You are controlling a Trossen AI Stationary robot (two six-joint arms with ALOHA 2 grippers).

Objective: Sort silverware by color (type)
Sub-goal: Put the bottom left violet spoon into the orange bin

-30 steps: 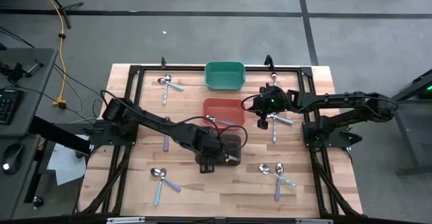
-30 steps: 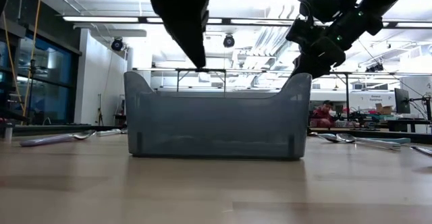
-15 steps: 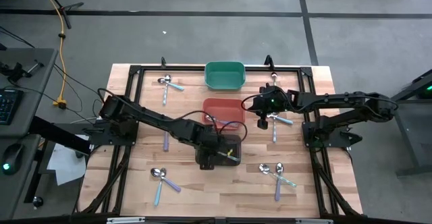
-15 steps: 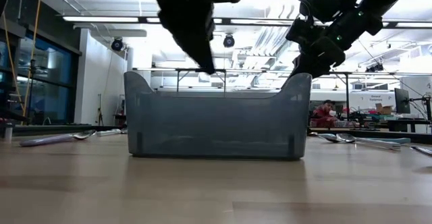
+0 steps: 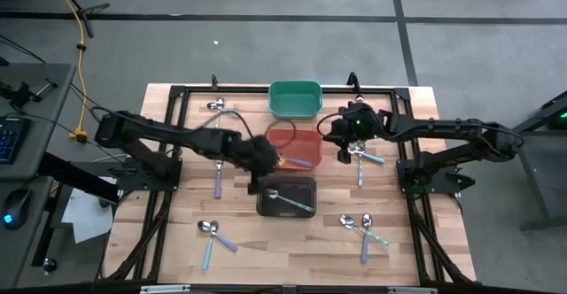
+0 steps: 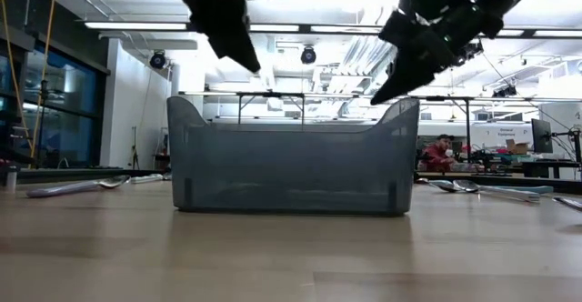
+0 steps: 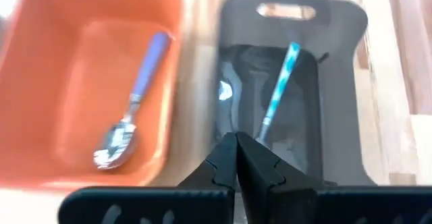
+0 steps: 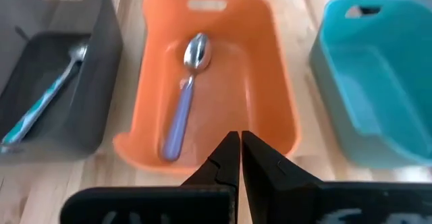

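- Left gripper, fingers pressed together and empty, hangs at the black bin's ten o'clock; a teal spoon lies inside.
- Right gripper, likewise closed and empty, hovers at three o'clock of the red bin, which holds a lavender spoon.
- Risk: both arms crowd the bins; the next reach toward scattered spoons could clip a rim.

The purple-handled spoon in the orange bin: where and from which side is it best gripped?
Probably mid-handle, from straight above: the spoon lies flat on the floor of the orange bin, whose walls block a sideways approach, and the slim handle fits between claw fingers.
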